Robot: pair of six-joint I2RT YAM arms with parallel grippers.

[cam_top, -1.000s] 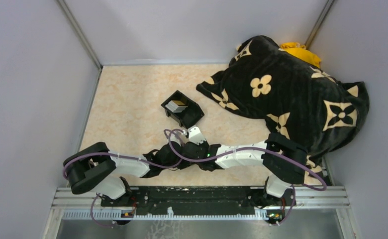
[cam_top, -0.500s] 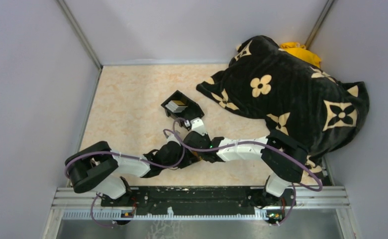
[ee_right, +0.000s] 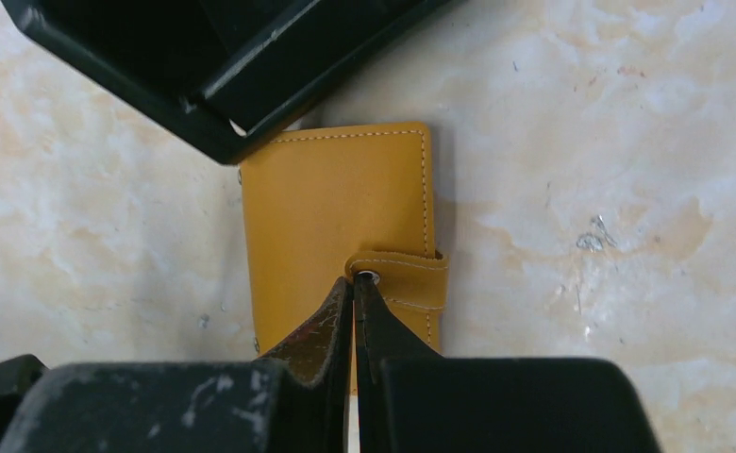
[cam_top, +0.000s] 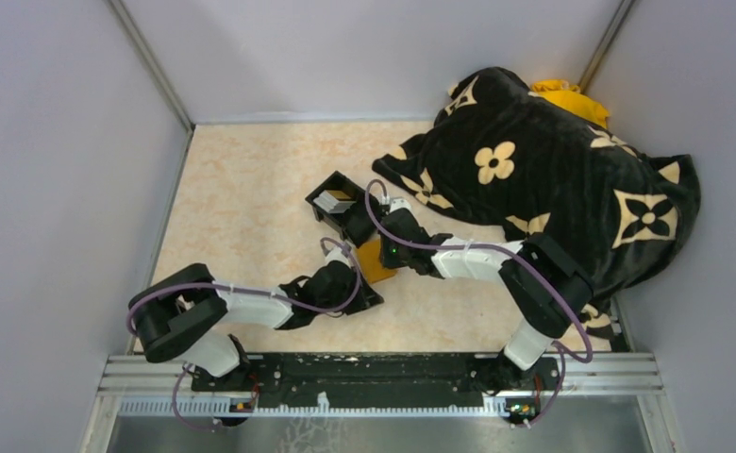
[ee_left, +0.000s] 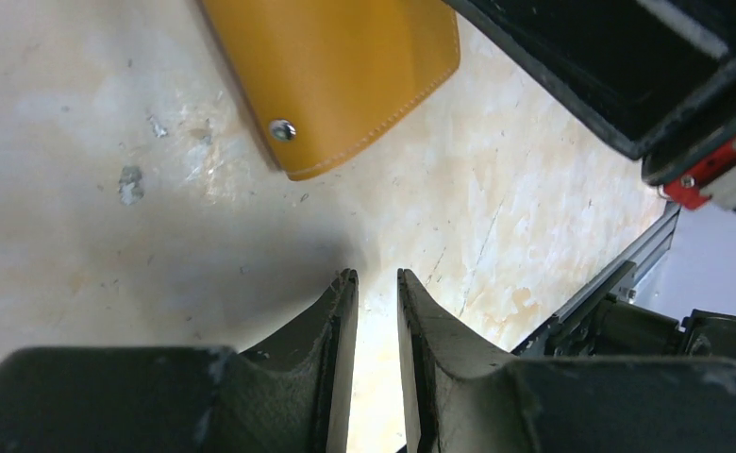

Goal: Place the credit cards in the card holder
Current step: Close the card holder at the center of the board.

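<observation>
The card holder is an orange-tan wallet lying closed on the table just in front of the black box. Pale credit cards sit stacked inside that box. In the right wrist view my right gripper is shut, its tips right at the snap of the holder's side tab. It also shows in the top view. My left gripper is slightly open and empty, low over bare table, a short way before the holder. It also shows in the top view.
A black blanket with cream flowers covers the right side of the table, with something yellow behind it. Grey walls enclose the table on three sides. A metal rail runs along the near edge.
My right gripper has moved away from the near edge toward the black box, uncovering the orange holder. My left gripper has shifted a little to the right, near the holder.
</observation>
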